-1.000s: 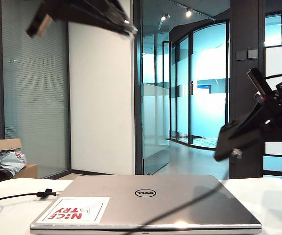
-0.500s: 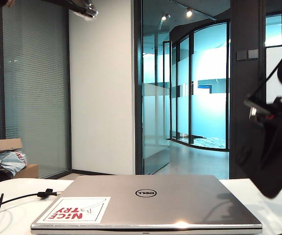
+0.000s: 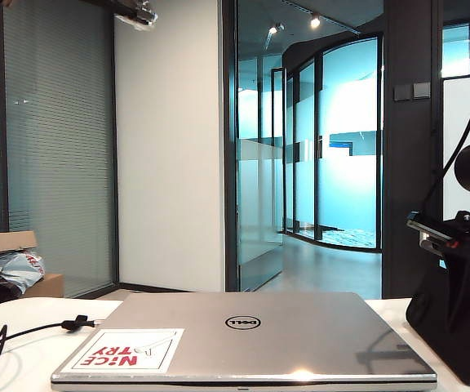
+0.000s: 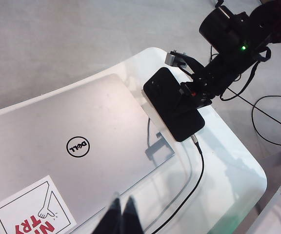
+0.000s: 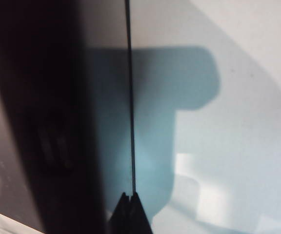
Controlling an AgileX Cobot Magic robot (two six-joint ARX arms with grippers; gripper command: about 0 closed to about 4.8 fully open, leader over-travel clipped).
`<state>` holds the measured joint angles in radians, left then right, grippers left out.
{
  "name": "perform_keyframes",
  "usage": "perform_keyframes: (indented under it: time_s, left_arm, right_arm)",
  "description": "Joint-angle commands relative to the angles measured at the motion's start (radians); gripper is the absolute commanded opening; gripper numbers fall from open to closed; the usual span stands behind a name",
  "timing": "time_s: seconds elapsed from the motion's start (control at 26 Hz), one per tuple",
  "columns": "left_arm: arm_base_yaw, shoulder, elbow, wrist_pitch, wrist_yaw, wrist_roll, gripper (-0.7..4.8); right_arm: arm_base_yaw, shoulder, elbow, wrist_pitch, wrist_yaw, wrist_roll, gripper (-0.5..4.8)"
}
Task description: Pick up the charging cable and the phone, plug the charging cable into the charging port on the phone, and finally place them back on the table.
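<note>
Phone held over the bench's corner, cable plugged into its short edge

The right gripper (image 4: 191,92) has its jaws pinching the phone (image 4: 172,103), a flat matte black slab tilted just above the glossy white bench (image 4: 228,180), beside the brushed silver laptop (image 4: 82,146). The thin black charging cable (image 4: 191,180) runs from the phone's lower short edge across the bench. The left gripper (image 4: 121,217) hovers high above the laptop, jaws pressed together, well apart from the phone.

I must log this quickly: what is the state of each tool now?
Left tool: closed, holding nothing.
Right tool: closed on the phone.
</note>
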<state>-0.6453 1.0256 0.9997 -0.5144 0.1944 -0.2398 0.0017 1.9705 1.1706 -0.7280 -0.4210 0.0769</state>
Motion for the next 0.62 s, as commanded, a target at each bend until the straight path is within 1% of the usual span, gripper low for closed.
perform_keyframes:
  time_s: [0.04,0.08,0.15,0.31,0.35,0.5,0.54,0.62]
  left_arm:
    - [0.001,-0.002,0.004,-0.006,0.002,0.004,-0.06]
    - [0.001,-0.002,0.004,-0.013,0.002,0.004,-0.06]
    - [0.001,-0.002,0.004,-0.028,0.002,0.004,-0.06]
    - [0.001,-0.006,0.004,-0.031,0.002,0.004,-0.06]
    - [0.002,-0.012,0.004,-0.031,0.002,0.004,-0.06]
    - [0.002,-0.028,0.004,-0.032,0.002,0.004,-0.06]
    - [0.002,-0.035,0.004,-0.035,0.002,0.005,-0.06]
    - [0.002,-0.049,0.004,-0.04,0.002,0.005,-0.06]
  right_arm:
    - [0.003,0.022,0.002,0.024,0.003,-0.01,2.08]
    - [0.003,0.019,0.005,0.018,0.005,-0.01,2.41]
    - [0.003,0.012,0.015,-0.002,0.01,-0.01,2.57]
    - [0.003,-0.016,0.074,-0.102,0.084,-0.021,2.57]
    - [0.003,-0.046,0.085,-0.132,0.104,-0.026,2.57]
    - [0.003,-0.168,0.087,-0.169,0.137,-0.026,2.56]
    - [0.003,-0.189,0.087,-0.18,0.138,-0.026,2.51]
    - [0.003,-0.252,0.087,-0.223,0.138,-0.026,1.81]
